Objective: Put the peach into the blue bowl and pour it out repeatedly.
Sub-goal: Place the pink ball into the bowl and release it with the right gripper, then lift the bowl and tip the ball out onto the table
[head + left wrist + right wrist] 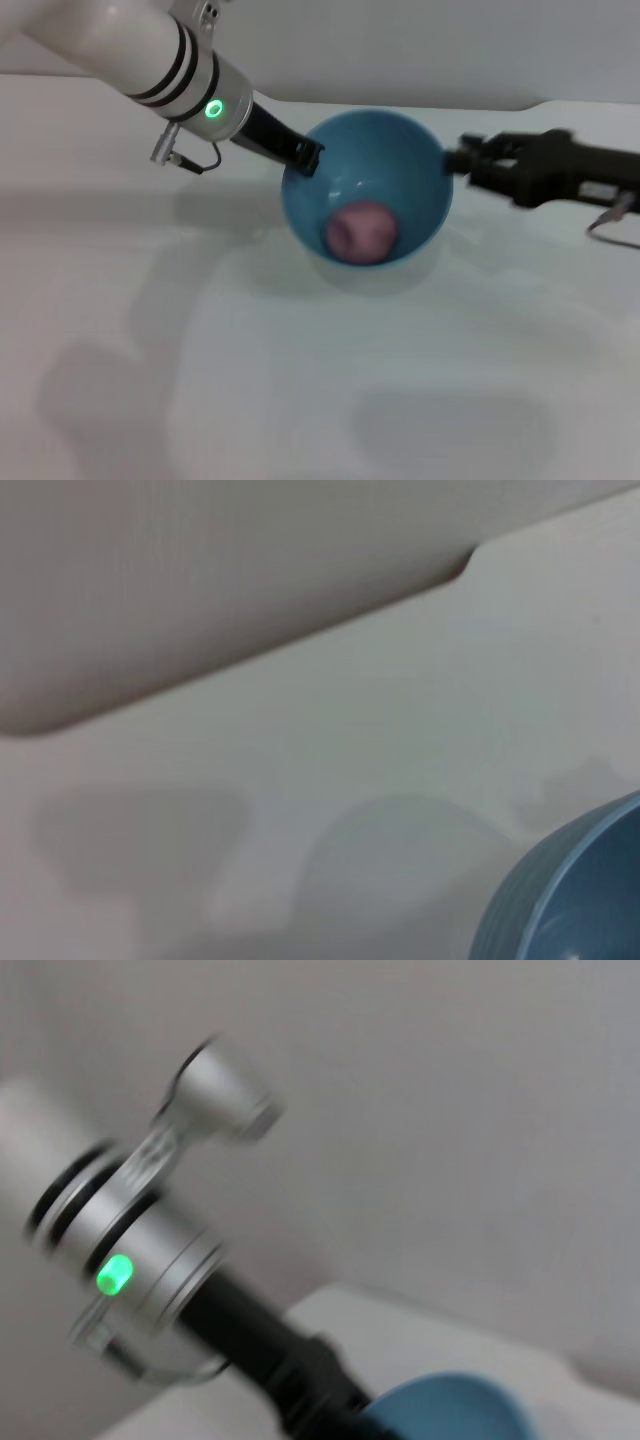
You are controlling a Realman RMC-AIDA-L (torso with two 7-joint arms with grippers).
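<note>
The blue bowl [400,160] is tilted with its opening facing me, just above the white table. The pink peach [362,232] lies inside it against the low side. My left gripper [305,155] is shut on the bowl's left rim and holds it tilted. My right gripper [455,160] is at the bowl's right rim, at the same height; I cannot tell if it touches. The left wrist view shows the bowl's ribbed outer wall [570,900]. The right wrist view shows the bowl's rim [450,1410] and the left gripper [330,1400] on it.
The white table [200,380] stretches around the bowl, with its back edge [560,103] against a pale wall. The left arm's wrist with a green light [213,109] reaches in from the upper left.
</note>
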